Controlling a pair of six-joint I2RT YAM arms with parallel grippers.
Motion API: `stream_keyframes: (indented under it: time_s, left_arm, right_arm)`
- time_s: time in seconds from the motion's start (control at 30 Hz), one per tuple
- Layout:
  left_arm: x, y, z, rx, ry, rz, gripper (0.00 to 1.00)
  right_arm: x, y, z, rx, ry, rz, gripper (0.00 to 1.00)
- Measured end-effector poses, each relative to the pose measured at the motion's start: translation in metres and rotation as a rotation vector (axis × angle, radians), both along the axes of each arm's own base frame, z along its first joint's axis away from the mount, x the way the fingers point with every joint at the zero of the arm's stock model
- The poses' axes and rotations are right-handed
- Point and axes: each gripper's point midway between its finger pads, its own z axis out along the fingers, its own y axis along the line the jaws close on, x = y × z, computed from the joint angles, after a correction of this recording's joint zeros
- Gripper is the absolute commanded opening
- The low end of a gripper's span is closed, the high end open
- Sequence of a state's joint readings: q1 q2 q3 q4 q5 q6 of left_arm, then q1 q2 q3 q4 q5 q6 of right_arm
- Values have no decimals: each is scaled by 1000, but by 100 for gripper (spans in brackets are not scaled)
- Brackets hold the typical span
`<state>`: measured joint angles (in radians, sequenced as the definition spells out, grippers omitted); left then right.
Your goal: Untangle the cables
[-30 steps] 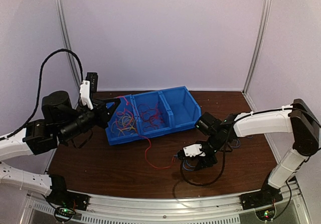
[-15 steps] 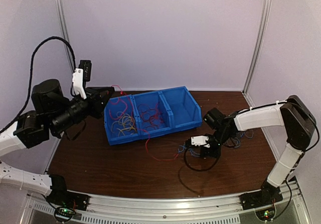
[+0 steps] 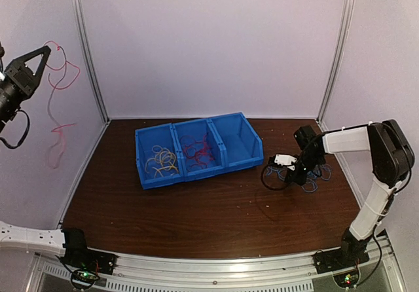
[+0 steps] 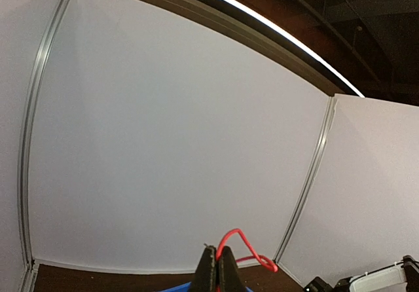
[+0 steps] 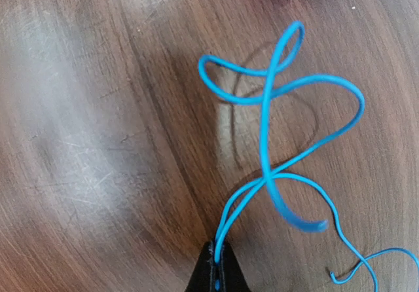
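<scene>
Tabletop (image 3: 196, 213): left claw (image 4: 217, 253) pinches red cable (image 4: 237, 231), right claw (image 5: 218, 256) blue cable (image 5: 265, 128)

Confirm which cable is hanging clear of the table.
The red cable, hanging from the left gripper high at upper left. The blue cable rests on the table in the right gripper; the yellow cables sit in the bin.

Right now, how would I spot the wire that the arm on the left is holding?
Look up from the brown table and its blue bin to the left wall, where the left gripper is raised high. A thin red cable dangles from it in loose loops. Unlike the red bunch and yellow bunch lying in the bin, it alone hangs in the air.
</scene>
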<state>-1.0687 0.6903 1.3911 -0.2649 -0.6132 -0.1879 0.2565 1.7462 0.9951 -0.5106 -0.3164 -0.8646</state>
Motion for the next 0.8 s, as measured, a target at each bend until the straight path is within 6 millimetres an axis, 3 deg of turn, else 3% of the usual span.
stream_keyframes:
  time_s: [0.1, 0.2, 0.33, 0.43, 0.63, 0.7, 0.8]
  left_arm:
    - [8, -16, -14, 44, 24, -2, 0]
    - [26, -53, -41, 152, 76, -19, 0]
    - [46, -98, -73, 275, 135, -48, 0]
    - [53, -117, -88, 329, 159, -67, 0]
    - [58, -132, -91, 343, 153, -86, 0]
    - [63, -144, -95, 352, 154, -94, 0]
    - [74, -170, -104, 388, 177, -117, 0]
  right_arm:
    - [3, 2, 1, 10, 1, -3, 1]
    - [1, 5, 1, 29, 16, -6, 20]
    - [-7, 11, 11, 77, 41, -22, 35]
    - [-8, 17, 35, 128, 17, -36, 43]
    - [-1, 31, 103, 261, -108, -54, 56]
    - [-2, 34, 119, 302, -131, -72, 64]
    - [-3, 39, 137, 364, -147, -105, 68]
